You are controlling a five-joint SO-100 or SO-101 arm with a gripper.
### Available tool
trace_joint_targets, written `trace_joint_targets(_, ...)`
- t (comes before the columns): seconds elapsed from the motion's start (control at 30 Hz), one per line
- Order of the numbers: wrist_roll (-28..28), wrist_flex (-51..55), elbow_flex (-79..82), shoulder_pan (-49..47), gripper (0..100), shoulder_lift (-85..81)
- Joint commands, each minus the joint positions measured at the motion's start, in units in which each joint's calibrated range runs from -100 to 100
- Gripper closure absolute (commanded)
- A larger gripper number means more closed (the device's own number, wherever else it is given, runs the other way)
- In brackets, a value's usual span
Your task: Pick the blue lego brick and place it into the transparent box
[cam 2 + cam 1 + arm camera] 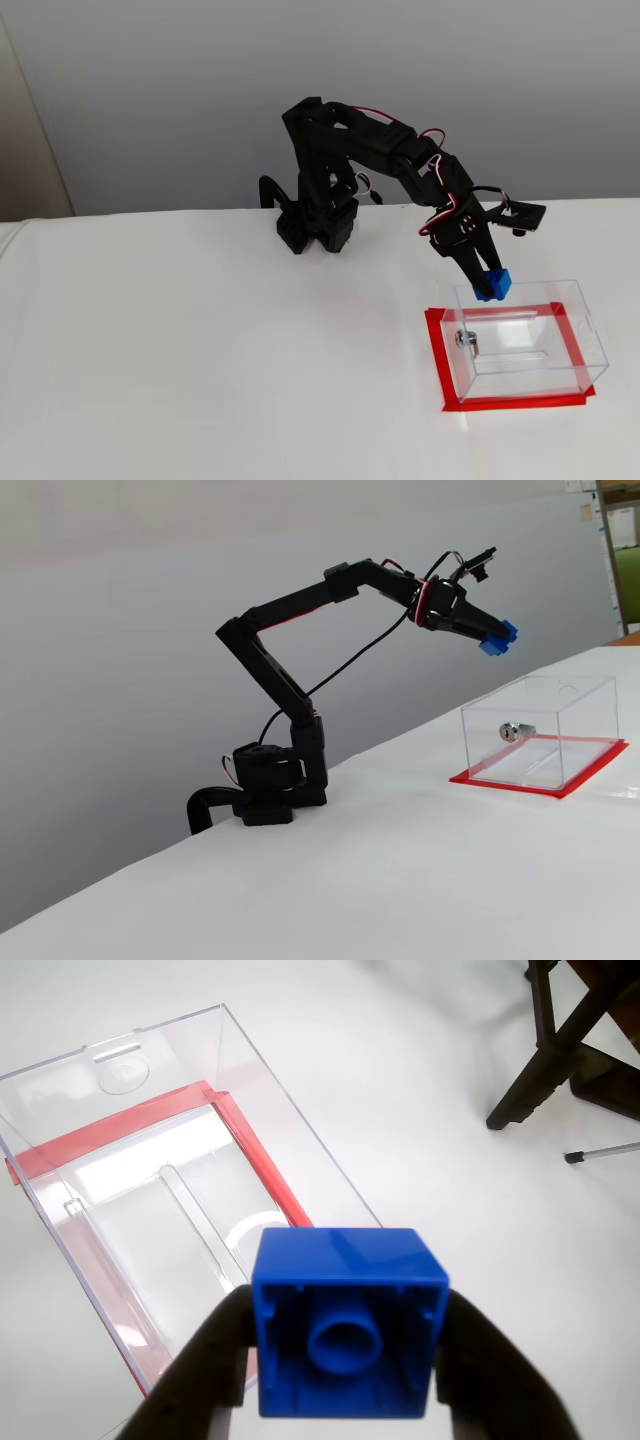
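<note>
My gripper [348, 1360] is shut on the blue lego brick [348, 1322], whose hollow underside faces the wrist camera. In both fixed views the brick [497, 639] [492, 284] hangs in the air above the back edge of the transparent box [540, 735] [525, 340], held by the gripper [492, 636] [489, 281]. The box [160, 1200] stands open-topped on a red base sheet [500, 402], with a silver knob [514, 731] on one wall. It holds nothing else that I can see.
The arm's base [270, 790] stands at the table's back edge. In the wrist view, dark legs of a stand [560, 1050] and a thin rod [600, 1153] lie at the upper right on the white surface.
</note>
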Motion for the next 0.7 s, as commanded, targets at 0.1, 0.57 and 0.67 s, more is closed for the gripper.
trace_joint_targets(0.1,-0.52,0.02,-10.99,-0.32,88,7.54)
trace_joint_targets(0.57,-0.47,0.02,-25.72,-4.6,88,24.34)
trace_joint_targets(0.67,-0.47,0.02,-26.81,-5.34,88,25.87)
